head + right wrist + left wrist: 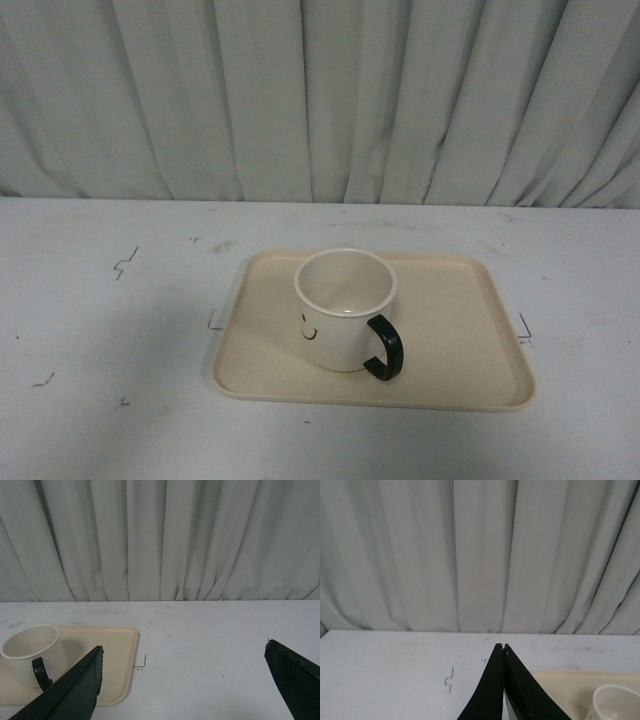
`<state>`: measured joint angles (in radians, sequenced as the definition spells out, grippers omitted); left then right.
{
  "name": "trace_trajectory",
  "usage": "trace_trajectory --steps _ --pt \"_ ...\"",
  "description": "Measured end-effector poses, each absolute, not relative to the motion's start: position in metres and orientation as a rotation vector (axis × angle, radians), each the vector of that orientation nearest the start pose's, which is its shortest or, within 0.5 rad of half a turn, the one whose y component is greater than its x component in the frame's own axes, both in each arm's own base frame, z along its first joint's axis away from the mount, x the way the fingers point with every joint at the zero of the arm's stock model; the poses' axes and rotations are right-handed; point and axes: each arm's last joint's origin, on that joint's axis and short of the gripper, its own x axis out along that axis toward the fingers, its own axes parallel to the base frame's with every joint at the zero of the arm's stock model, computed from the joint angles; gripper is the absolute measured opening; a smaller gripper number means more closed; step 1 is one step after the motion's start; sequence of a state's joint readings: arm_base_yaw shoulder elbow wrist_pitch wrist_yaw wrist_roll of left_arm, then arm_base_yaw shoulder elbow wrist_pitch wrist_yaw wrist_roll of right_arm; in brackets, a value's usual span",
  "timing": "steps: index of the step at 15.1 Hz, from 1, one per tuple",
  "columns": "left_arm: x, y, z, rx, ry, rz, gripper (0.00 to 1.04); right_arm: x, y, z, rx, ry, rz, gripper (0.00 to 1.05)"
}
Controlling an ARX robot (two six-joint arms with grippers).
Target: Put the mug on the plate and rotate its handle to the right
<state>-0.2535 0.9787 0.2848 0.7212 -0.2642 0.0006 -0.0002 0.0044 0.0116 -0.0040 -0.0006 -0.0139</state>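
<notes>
The cream-white mug point(343, 305) stands upright on the beige plate point(460, 350), near its middle. Its smiley face points front-left. Its dark handle point(385, 347) points front-right. Neither arm shows in the front view. My left gripper point(502, 646) is shut and empty, held above the table left of the plate point(565, 685); the mug's rim point(615, 700) shows at the corner of the left wrist view. My right gripper point(183, 648) is wide open and empty, over bare table to the right of the plate point(117, 650); the mug point(32, 652) and handle point(41, 674) show in the right wrist view.
The white table point(100, 330) carries small black corner marks point(125, 262) around the plate. A pleated grey-white curtain point(320, 100) hangs along the table's far edge.
</notes>
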Motion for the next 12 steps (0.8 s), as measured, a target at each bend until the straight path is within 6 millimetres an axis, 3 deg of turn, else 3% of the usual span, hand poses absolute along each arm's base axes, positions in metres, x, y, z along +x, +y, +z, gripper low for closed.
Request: trace_trajectory --steps 2,10,12 --pt "0.177 -0.031 0.194 0.007 0.032 0.006 0.02 0.097 0.000 0.167 -0.014 -0.003 0.000 0.98" --pt "0.139 0.000 0.177 0.001 0.009 0.009 0.02 0.097 0.000 0.167 -0.014 -0.003 0.000 0.98" --pt "0.133 0.000 0.174 0.001 -0.007 -0.004 0.02 0.097 0.000 0.167 -0.014 -0.004 0.000 0.98"
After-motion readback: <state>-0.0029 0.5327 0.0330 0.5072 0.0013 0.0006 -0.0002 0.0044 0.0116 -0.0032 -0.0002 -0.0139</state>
